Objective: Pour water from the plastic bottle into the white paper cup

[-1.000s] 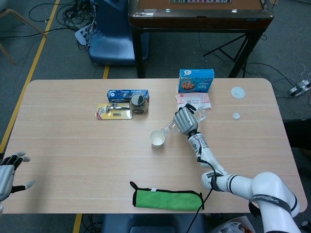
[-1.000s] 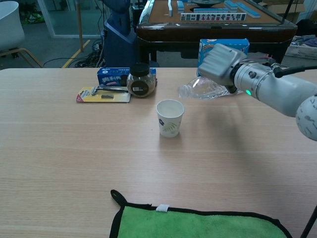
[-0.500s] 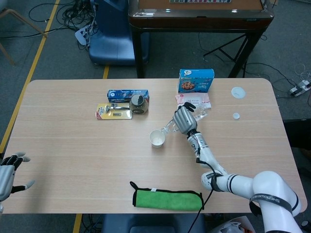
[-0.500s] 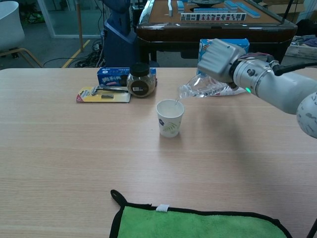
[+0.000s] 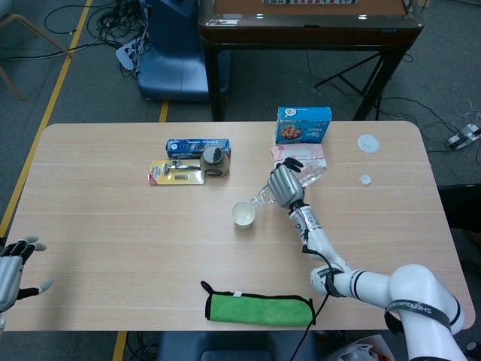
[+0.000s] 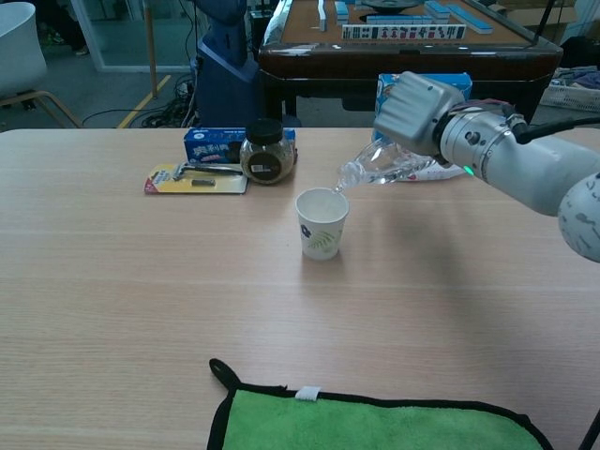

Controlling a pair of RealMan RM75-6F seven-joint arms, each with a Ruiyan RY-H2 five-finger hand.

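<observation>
My right hand [image 6: 419,112] [image 5: 284,185] grips the clear plastic bottle [image 6: 380,166] [image 5: 298,183], tipped on its side with the mouth low and to the left. The mouth hangs just over the right rim of the white paper cup [image 6: 322,222] [image 5: 243,214], and a thin stream runs into the cup. The cup stands upright in the middle of the table and bears a leaf print. My left hand [image 5: 13,268] shows only in the head view, at the table's front left corner, fingers spread and holding nothing.
Behind the cup stand a dark-lidded jar [image 6: 267,151], a blue box [image 6: 214,144] and a razor blister pack [image 6: 195,178]. A blue snack box [image 5: 303,124] sits at the back. A green cloth [image 6: 375,419] lies at the front edge. A small white cap [image 5: 364,180] rests far right.
The bottle has tilted further down toward the cup and water has begun to run from its mouth into the cup. The left hand has stayed still.
</observation>
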